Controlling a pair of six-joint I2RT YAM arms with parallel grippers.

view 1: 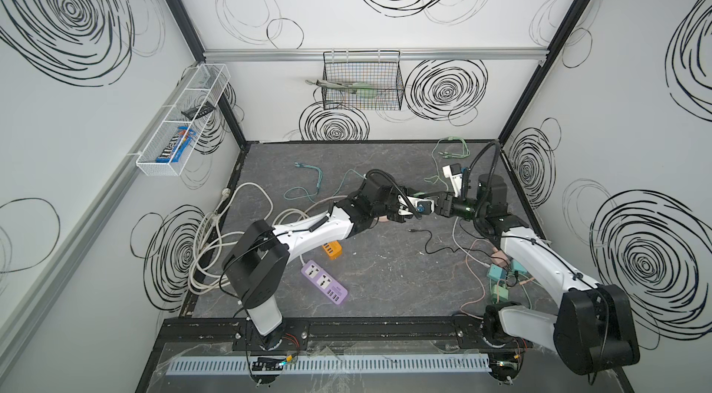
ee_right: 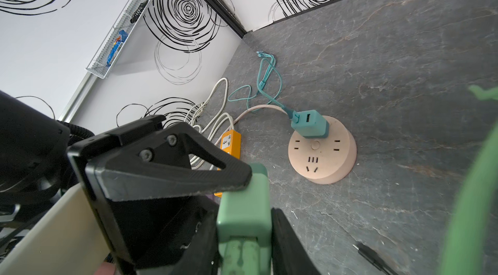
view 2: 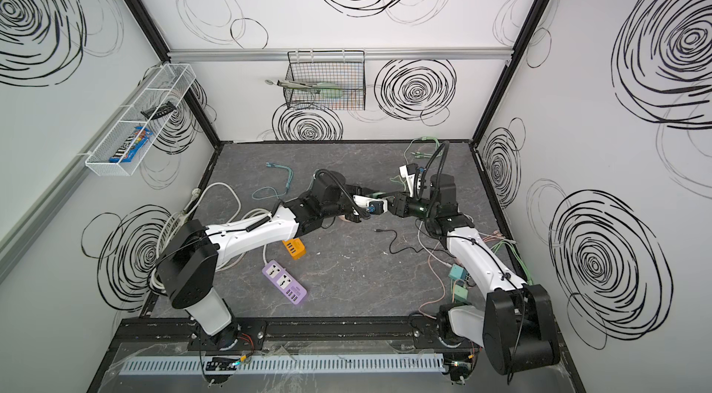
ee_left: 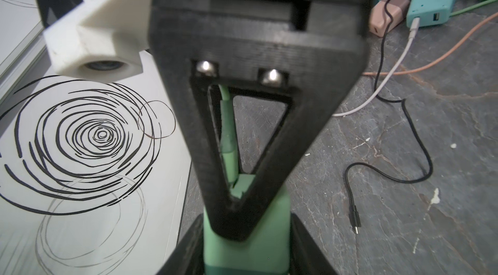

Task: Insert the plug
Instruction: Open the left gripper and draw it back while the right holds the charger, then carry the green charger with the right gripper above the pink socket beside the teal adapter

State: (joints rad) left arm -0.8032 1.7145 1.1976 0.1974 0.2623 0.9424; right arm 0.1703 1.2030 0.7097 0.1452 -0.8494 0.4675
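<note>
1. The left gripper point(ee_left: 246, 223) is clenched on the green adapter point(ee_left: 275, 236) and holds it clear of the bench point(view 1: 385, 279).
2. The right gripper point(ee_right: 244, 233) grasps the green plug point(ee_right: 242, 257) and faces the left gripper tip to tip.
3. The plug meets the adapter's end face. Its insertion depth cannot be told.
4. A round pink socket point(ee_right: 323, 152) lies on the bench below.

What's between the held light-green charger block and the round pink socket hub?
Bare grey tabletop only, charger block to socket hub, in the right wrist view.
</note>
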